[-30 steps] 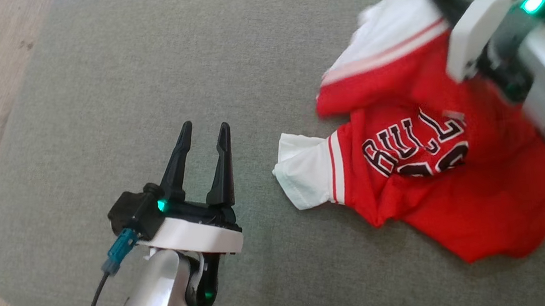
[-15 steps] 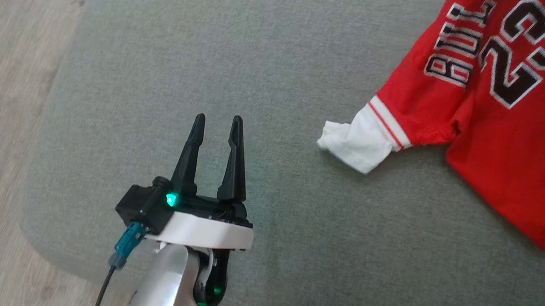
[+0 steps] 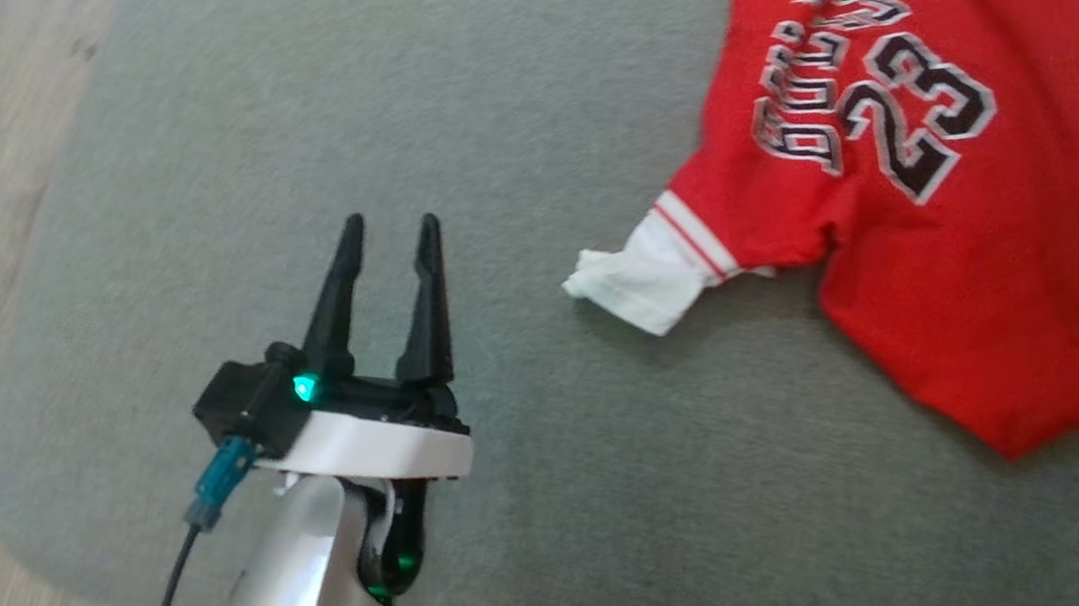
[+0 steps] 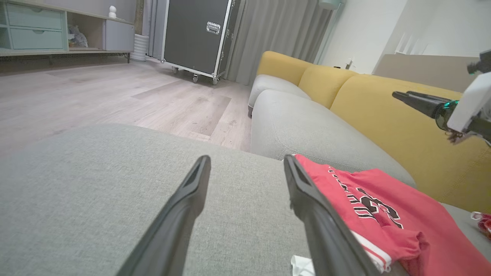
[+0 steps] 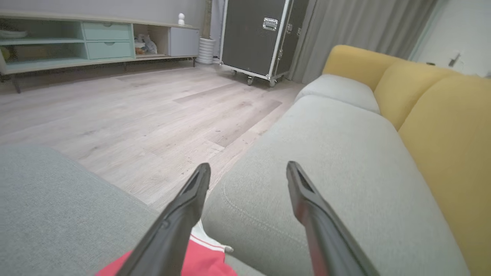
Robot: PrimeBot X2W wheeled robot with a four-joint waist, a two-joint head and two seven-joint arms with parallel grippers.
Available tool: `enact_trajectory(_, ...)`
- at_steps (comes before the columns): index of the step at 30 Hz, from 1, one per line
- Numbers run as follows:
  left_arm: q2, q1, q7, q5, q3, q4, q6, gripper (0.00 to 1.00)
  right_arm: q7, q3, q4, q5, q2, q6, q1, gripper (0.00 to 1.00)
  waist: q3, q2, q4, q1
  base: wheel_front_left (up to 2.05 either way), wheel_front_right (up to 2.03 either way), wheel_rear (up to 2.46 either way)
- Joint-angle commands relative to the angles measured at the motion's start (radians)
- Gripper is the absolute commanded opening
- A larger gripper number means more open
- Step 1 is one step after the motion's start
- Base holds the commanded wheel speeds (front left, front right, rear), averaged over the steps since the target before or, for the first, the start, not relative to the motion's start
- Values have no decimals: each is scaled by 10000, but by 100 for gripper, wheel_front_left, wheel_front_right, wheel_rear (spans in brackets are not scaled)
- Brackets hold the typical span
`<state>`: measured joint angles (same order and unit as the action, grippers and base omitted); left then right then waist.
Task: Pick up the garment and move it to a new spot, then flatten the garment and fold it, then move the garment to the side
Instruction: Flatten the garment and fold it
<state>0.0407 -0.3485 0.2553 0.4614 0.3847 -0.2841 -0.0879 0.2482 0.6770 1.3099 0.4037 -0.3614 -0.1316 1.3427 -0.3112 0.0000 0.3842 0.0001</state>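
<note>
Garment (image 3: 936, 205), red jersey with white sleeve trim, lies spread number-side up on grey sofa cushion (image 3: 517, 68), right of left claw (image 3: 390, 223) and well apart from it; white sleeve end points toward that claw. Left claw spread, empty, low over the cushion. Right claw (image 5: 249, 165) spread too, pinching nothing, raised above the garment's edge, not touching it
</note>
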Motion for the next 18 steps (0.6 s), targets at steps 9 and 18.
enact_trajectory(9,95,171,65,-563,-1305,214,-21,100,132,-2328,-2416,-210,786,9,-2427,100,1248,0,-1693,-1,0,0,0)
enact_trajectory(18,95,984,65,-1003,-2278,247,-121,100,134,-4756,-5368,-1674,2244,9,-6422,100,2176,0,-3015,-1,0,0,0)
